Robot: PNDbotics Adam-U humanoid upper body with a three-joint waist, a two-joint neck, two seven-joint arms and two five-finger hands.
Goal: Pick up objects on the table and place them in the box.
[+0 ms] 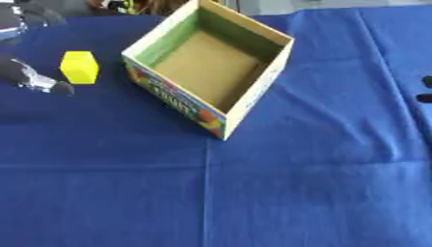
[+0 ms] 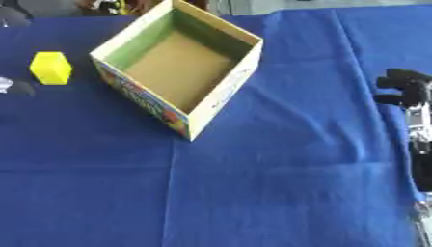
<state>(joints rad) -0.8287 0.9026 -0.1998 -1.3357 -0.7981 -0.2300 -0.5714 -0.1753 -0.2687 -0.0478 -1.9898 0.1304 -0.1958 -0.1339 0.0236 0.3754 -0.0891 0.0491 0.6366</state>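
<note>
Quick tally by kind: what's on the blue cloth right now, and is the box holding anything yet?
Yellow blocks: 1, left of the box, not in it
Boxes: 1, nothing visible inside
Total: 2 things

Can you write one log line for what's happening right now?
yellow block: on table, left of box | box: empty | left hand: beside block | right hand: idle

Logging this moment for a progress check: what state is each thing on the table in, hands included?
Box: open at the top, nothing inside, standing on the cloth.
Yellow block: on the cloth left of the box, untouched.
Left hand: beside the block, holding nothing; fingers unclear.
Right hand: at the right edge, fingers open, holding nothing.
Blue cloth: spread out, creased.
</note>
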